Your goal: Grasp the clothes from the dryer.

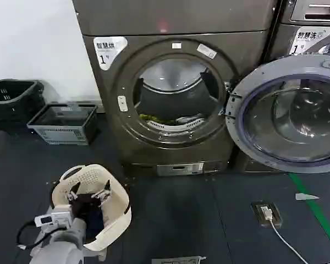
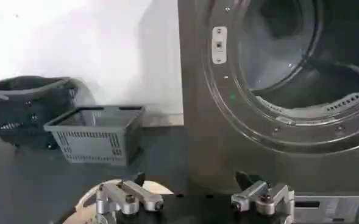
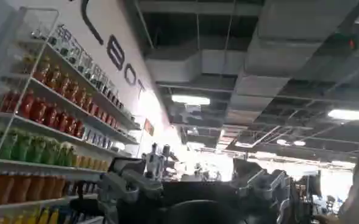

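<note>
Far left, against the white wall: stacked dark plastic shopping baskets (image 1: 14, 93), then a grey slatted plastic crate (image 1: 63, 124) on the dark floor. Lower left: cream perforated plastic laundry basket (image 1: 93, 206), with the left gripper (image 1: 89, 195) poised just above its opening, fingers spread wide with nothing between them; same spread stance in the left wrist view (image 2: 194, 198), palm directed toward the machine front. Centre: big bronze-grey front-loading dryer (image 1: 110, 110), white "1" sticker at upper left of the porthole. Inside the drum, low and toward the front lip: the clothes (image 1: 173, 119), a yellow-green piece beside white and pale grey pieces, small against the drum. Right: grey-rimmed round glass door (image 1: 289, 115), swung fully open, porthole unobstructed. Far right: neighbouring machine with silvery drawer panel (image 1: 319, 11). Right gripper (image 3: 197, 189) seen in its wrist view, raised toward a ceiling and a shelf of coloured bottles, well away from the work; finger state impossible to tell.

Step in hand, as judged: approach, grasp not yet begun. Next move calls for lifting and advancing the left gripper through the porthole, descending onto the fabric pile, then closing; care needed past the drum lip.
</note>
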You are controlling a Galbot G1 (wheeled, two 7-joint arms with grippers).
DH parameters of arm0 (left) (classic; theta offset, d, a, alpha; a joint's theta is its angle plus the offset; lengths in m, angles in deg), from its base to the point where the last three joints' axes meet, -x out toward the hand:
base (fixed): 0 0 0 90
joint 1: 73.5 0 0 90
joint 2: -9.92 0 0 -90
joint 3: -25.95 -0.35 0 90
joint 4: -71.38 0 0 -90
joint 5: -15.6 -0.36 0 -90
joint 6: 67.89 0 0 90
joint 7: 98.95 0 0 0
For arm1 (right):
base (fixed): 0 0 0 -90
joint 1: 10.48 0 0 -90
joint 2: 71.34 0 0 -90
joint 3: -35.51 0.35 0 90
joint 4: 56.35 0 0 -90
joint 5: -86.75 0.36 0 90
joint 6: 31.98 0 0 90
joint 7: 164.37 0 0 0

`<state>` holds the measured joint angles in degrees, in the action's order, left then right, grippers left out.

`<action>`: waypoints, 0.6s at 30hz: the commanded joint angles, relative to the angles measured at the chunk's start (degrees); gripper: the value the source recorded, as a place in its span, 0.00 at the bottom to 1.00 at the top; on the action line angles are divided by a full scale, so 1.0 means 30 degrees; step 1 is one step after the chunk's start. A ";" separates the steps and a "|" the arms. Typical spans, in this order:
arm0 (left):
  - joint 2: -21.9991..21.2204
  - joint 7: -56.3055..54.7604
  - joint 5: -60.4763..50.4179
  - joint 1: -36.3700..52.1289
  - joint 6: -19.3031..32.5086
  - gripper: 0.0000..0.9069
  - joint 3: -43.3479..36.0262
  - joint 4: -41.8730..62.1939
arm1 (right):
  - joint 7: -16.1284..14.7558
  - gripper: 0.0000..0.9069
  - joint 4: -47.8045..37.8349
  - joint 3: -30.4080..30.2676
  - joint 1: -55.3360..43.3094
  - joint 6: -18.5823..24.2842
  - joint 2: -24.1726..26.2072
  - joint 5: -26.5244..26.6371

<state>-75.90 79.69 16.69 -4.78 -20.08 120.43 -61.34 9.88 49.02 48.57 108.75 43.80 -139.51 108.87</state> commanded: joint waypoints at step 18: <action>0.0193 0.0112 -0.0067 -0.0250 -0.0938 1.00 0.0017 -0.0221 | 0.2054 1.00 -0.1431 -0.0613 0.0287 0.1733 -0.0001 -0.0498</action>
<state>-75.39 80.00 16.55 -5.48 -20.08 120.42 -62.03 14.37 45.50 47.10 109.69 48.40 -139.42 107.61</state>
